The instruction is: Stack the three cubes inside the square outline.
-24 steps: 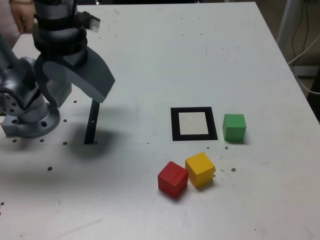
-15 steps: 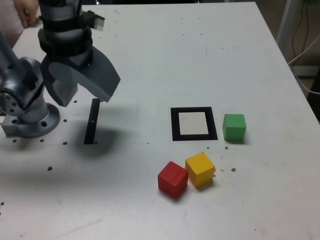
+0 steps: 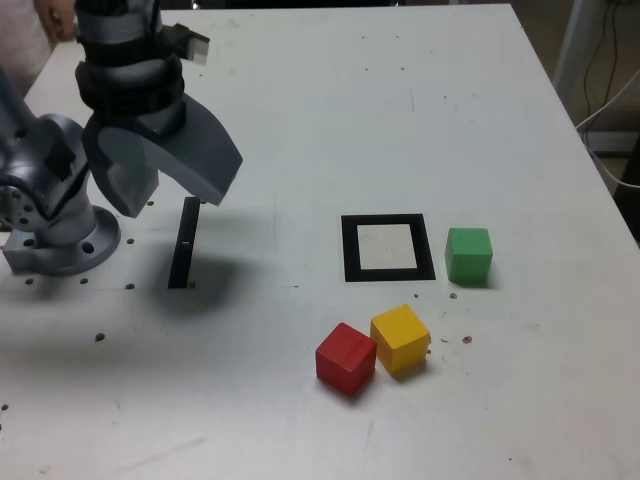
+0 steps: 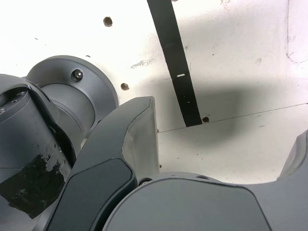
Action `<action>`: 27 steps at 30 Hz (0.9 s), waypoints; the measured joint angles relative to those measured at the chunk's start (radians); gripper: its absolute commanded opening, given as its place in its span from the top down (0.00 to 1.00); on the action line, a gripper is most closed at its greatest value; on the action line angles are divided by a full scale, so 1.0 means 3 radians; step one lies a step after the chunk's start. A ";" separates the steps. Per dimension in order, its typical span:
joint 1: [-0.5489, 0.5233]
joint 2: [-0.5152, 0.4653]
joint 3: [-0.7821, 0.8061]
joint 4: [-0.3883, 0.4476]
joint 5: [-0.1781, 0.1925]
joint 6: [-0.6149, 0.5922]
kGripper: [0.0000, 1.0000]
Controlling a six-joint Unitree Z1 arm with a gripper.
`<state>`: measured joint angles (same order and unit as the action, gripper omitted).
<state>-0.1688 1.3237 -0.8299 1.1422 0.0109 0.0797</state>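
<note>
The thick black square outline with a pale centre (image 3: 388,247) lies flat on the white table (image 3: 330,100), and its centre is free, so no cube is stacked yet. The small matte green cube (image 3: 468,254) stands just beside it, on the exterior view's right. The matte yellow cube (image 3: 400,338) sits nearer the camera than the outline, and the matte red cube (image 3: 346,358) touches it on the exterior view's left; both are turned a little askew. All three are near the outline, probably so that each one needs only a short carry.

The grey gripper (image 3: 165,195) hangs well apart from them, at the exterior view's left, above the thin black strip (image 3: 183,243) and near the arm's round base (image 3: 55,240). Its jaws are spread wide and hold nothing, which suits a first approach. At the far left corner a person's hand (image 3: 55,18) shows.
</note>
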 measured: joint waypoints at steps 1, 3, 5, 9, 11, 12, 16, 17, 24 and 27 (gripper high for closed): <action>0.0000 0.0000 0.0000 0.0000 -0.0004 0.0000 0.01; 0.0000 0.0001 0.0000 0.0000 -0.0007 0.0000 0.01; 0.0000 0.0007 -0.0013 0.0000 -0.0009 0.0001 0.01; 0.0000 0.0131 -0.0219 0.0051 -0.0190 0.0137 0.00; -0.0026 0.0245 -0.0407 0.0070 -0.0337 0.0222 0.00; -0.0065 0.0303 -0.0498 0.0070 -0.0394 0.0243 0.00; -0.0236 0.0459 -0.0742 0.0072 -0.0459 0.0194 0.00; -0.0315 0.0520 -0.0838 0.0072 -0.0457 0.0157 0.00; -0.0768 0.0840 -0.1340 0.0180 -0.0196 0.0118 0.01; -0.1054 0.0915 -0.1441 0.0208 -0.0141 0.0097 0.02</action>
<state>-0.4850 1.5983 -1.2622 1.2047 -0.0315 0.1087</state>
